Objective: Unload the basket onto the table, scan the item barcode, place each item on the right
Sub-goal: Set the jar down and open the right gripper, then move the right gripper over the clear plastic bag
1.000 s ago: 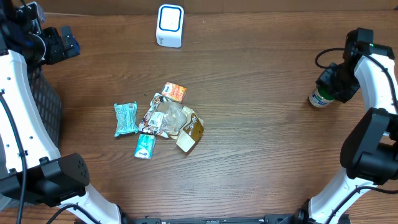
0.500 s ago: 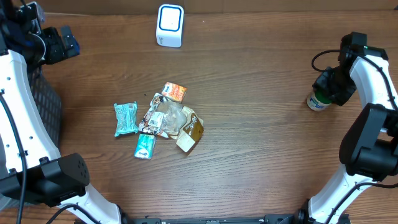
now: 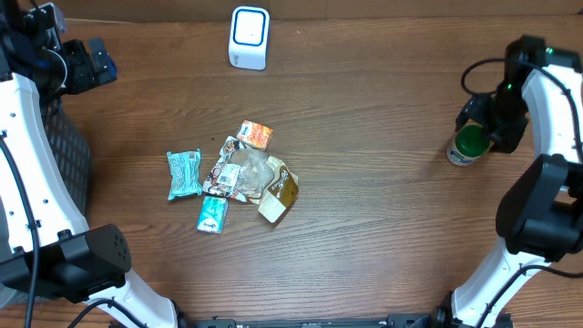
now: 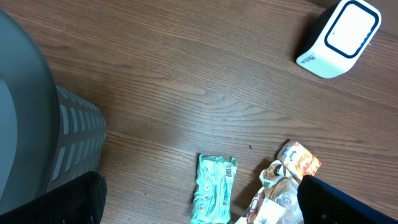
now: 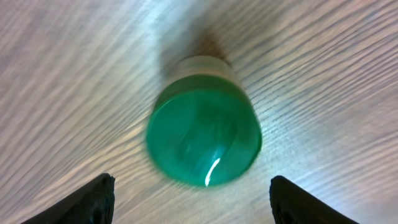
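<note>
A small white bottle with a green cap (image 3: 466,146) stands upright on the wooden table at the far right. In the right wrist view its green cap (image 5: 204,138) fills the middle, slightly blurred. My right gripper (image 3: 483,126) hovers just above it, open, its dark fingertips (image 5: 93,199) wide apart on either side and touching nothing. The white scanner with a blue ring (image 3: 249,36) stands at the back centre, also seen as the scanner (image 4: 339,30) in the left wrist view. My left gripper (image 3: 91,62) is open and empty, high at the back left.
A pile of snack packets lies mid-table: a teal packet (image 3: 184,173), an orange packet (image 3: 256,135), a brown pouch (image 3: 278,191), and a small teal packet (image 3: 211,214). A grey basket (image 3: 64,155) stands at the left edge.
My right gripper has opened wider and come off the bottle, whose green cap now shows; the bottle stands slightly further left. The left arm has not moved.
</note>
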{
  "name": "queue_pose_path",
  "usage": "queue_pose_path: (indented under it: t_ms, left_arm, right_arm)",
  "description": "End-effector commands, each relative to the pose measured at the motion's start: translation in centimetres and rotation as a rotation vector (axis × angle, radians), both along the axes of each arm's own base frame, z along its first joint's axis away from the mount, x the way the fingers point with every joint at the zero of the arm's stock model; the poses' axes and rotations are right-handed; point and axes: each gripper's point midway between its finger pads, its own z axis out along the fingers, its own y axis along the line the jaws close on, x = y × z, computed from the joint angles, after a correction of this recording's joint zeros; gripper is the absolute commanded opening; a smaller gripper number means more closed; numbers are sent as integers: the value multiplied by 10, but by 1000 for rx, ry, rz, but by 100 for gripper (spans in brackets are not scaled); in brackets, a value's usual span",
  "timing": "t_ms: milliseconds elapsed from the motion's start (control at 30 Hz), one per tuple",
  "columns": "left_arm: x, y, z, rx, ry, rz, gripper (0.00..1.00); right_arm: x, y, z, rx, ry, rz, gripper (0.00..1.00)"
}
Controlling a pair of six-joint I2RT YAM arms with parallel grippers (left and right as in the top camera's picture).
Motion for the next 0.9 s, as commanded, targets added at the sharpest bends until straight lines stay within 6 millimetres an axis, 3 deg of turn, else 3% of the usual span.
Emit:
queue_pose_path:
  t_ms: [0, 67, 200, 267, 333, 567, 867]
  left_arm:
    - [2, -2, 2, -9, -12, -1, 100]
    - [2, -2, 2, -9, -12, -1, 100]
    - [2, -2, 2, -9, -11, -1, 100]
    - [2, -2, 2, -9, -12, -1, 100]
    - [2, -2, 2, -9, -12, -1, 100]
    - [2, -2, 2, -9, -11, -1, 100]
    - [2, -2, 2, -9, -12, -1, 100]
  right_arm:
    - [14, 25, 60, -12, -145, 92, 76]
    - [17, 48, 73, 20, -176, 137, 76]
    - [23, 118, 80, 193, -221, 255, 77]
    - [26, 150, 77, 262, -239, 312, 89]
    - [28, 181, 72, 314, -252, 356, 100]
    - [9, 281, 34, 465, -234, 495, 100]
    - [-10, 375, -4, 511, -352, 843, 96]
